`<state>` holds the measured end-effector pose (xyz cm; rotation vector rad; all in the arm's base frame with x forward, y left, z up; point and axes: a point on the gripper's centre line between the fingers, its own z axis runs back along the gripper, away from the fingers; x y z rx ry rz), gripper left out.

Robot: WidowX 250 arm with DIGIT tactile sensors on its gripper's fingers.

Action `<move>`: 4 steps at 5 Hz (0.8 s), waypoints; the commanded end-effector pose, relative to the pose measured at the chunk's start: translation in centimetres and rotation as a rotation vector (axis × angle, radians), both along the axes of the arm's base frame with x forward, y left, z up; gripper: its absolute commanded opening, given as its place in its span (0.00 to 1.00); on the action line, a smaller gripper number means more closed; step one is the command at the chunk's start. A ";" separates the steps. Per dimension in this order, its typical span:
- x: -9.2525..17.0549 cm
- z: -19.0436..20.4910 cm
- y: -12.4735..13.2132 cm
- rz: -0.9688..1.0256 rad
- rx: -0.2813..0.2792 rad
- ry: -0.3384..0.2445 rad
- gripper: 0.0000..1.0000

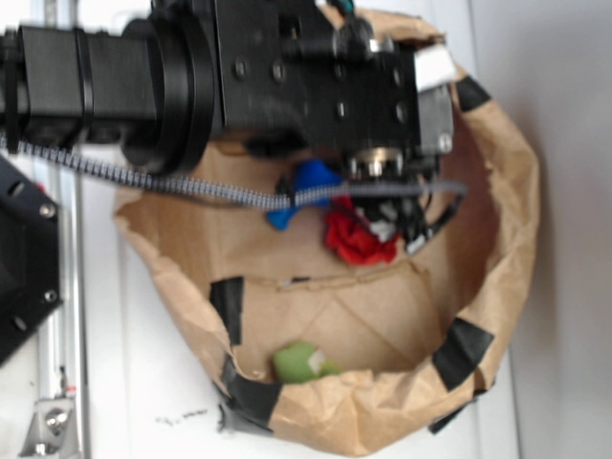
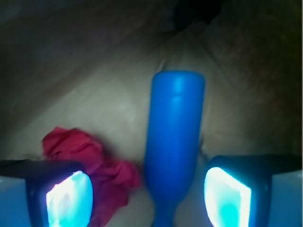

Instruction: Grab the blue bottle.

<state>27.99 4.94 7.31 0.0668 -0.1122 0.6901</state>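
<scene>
The blue bottle [image 2: 174,142] lies on the brown paper floor of the bag, its wide body pointing away from me and its narrow neck toward the bottom edge of the wrist view. My gripper [image 2: 149,198] is open, its two glowing pads [image 2: 68,198] standing either side of the bottle's neck end with gaps on both sides. In the exterior view only part of the blue bottle [image 1: 304,186] shows under the black arm, and the gripper [image 1: 387,206] hangs low inside the bag above it.
A red ruffled cloth [image 2: 90,165] lies just left of the bottle, partly between the pads; the same red cloth [image 1: 356,239] shows in the exterior view. A small green toy [image 1: 301,363] sits near the front wall of the brown paper bag [image 1: 497,191], whose taped rim surrounds everything.
</scene>
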 end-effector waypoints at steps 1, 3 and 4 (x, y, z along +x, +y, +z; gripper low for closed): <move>0.8 -1.4 3.1 0.020 -0.004 -0.056 1.00; 1.1 -5.7 1.4 -0.001 -0.072 -0.042 1.00; 1.1 -6.4 0.9 -0.018 -0.070 -0.032 1.00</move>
